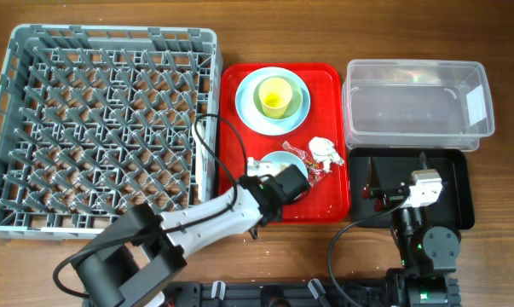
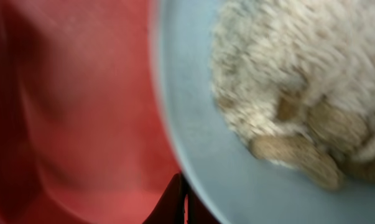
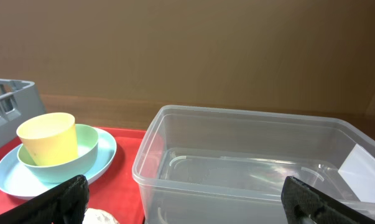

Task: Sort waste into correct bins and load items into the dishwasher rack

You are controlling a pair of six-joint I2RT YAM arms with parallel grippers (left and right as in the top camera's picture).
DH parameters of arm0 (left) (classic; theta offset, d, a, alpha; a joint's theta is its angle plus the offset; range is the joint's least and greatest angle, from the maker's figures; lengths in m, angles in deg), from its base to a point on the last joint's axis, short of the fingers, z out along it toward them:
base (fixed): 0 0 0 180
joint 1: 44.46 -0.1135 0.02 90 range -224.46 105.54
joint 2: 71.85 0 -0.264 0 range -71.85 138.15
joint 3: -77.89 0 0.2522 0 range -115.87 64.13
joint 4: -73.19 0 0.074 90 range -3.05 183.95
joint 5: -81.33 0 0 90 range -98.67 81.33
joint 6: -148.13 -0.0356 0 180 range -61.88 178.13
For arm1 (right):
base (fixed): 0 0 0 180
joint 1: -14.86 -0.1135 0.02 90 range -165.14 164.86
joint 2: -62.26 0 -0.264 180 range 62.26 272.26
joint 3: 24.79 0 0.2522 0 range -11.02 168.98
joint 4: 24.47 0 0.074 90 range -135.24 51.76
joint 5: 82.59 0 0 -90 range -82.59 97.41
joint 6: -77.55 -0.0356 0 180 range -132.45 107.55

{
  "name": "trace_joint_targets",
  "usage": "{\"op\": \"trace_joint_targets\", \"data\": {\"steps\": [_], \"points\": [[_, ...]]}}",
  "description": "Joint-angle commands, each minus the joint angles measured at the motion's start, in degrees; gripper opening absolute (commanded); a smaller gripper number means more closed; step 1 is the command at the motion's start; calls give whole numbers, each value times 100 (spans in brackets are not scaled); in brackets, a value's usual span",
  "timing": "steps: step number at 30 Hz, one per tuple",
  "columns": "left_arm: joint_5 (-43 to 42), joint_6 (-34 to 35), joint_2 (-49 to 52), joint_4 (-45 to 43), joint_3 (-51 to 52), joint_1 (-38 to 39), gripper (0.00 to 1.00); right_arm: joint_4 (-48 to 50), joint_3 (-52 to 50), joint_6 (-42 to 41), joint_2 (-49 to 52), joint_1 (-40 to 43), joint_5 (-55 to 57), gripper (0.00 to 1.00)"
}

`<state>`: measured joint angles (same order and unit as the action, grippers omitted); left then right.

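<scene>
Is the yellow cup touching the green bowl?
Touching. The right wrist view shows the pale yellow cup standing inside the pale green bowl, its base sunk below the bowl's rim.

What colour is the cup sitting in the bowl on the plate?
Pale yellow; the cup shows best in the right wrist view.
</scene>
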<state>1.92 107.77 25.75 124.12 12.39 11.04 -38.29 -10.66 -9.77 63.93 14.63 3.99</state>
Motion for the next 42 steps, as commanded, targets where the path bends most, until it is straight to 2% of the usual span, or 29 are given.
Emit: {"op": "trace_joint_targets", "data": {"steps": [1, 7, 12, 17, 22, 30, 34, 38, 41, 42], "points": [[-507, -168, 317, 98, 20, -470, 4, 15, -7, 20, 11, -13, -31, 100], [-476, -293, 411, 350, 20, -678, 4, 17, -7, 20, 11, -13, -31, 100], [-87, -273, 442, 970, 44, -678, 4, 17, -7, 20, 11, -13, -31, 100], [4, -271, 442, 1027, 247, -682, 4, 17, -7, 17, 11, -13, -31, 100], [431, -273, 442, 1486, 247, -684, 4, 15, -7, 22, 11, -13, -31, 100], [393, -269, 442, 1480, 186, -678, 4, 17, -7, 20, 11, -13, -31, 100], [297, -275, 354, 1764, -636, -678, 4, 17, -7, 17, 11, -13, -31, 100], [575, -278, 234, 2275, -1628, -684, 6, 15, -7, 22, 11, -13, -31, 100], [586, -321, 72, 2463, -2376, -780, 11, 15, -7, 17, 11, -13, -31, 100], [442, -636, 11, 2468, -2621, -879, 20, 15, -7, 20, 11, -13, -31, 100]]}}
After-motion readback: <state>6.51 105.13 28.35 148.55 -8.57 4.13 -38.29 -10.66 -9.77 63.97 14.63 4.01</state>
